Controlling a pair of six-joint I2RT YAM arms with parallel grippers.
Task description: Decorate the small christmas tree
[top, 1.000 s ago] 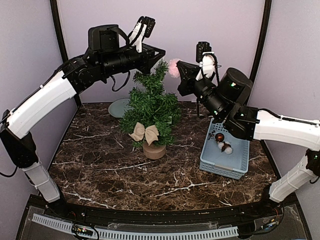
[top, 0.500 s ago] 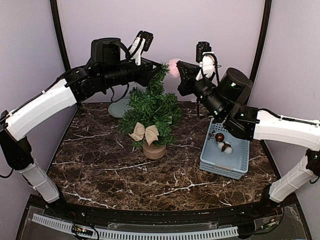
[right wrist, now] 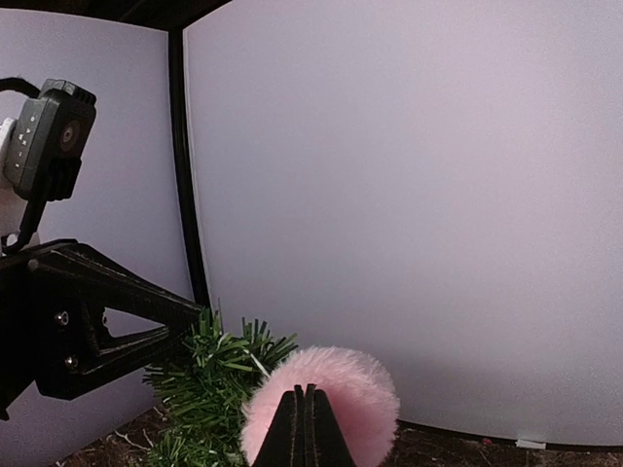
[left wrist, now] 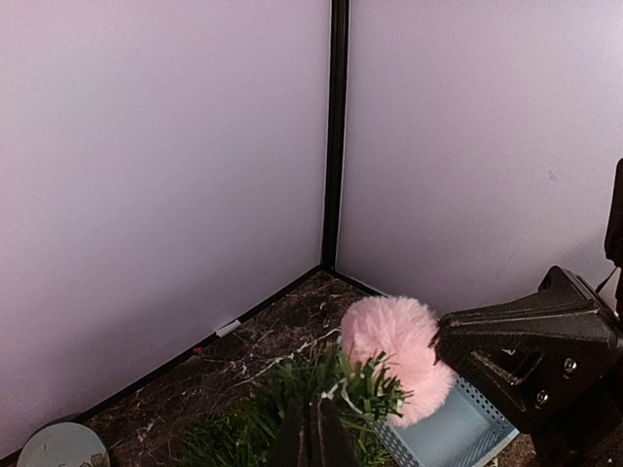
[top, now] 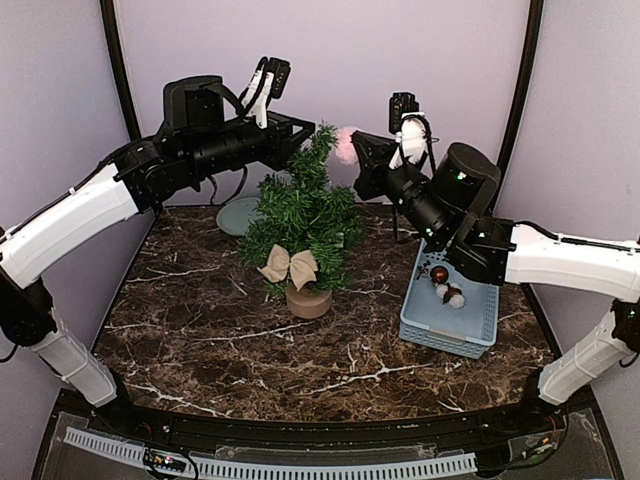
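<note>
The small christmas tree [top: 300,212] stands mid-table on its tan stump [top: 308,301], with a beige bow [top: 289,265] low on its front. My left gripper [top: 308,130] is shut, its tips among the needles at the tree top [left wrist: 362,387]; whether it pinches a sprig I cannot tell. Just right of the treetop, my right gripper [top: 358,150] is shut on a fluffy pink pompom [top: 346,144]. In the right wrist view the pompom [right wrist: 336,384] bulges round the closed fingertips [right wrist: 295,433], touching the top needles [right wrist: 209,375]. A thin white thread lies over the needles beside the pompom [left wrist: 394,355].
A light blue perforated basket [top: 470,325] at the right holds a dark red bauble [top: 439,273] and a white-and-brown ornament [top: 453,294]. A pale round plate [top: 235,215] lies behind the tree at the left. Purple walls close off the back and sides.
My left gripper came down from above the tree to its top, and the arm drew back to the left. The right gripper held the pompom nearly still beside the treetop.
</note>
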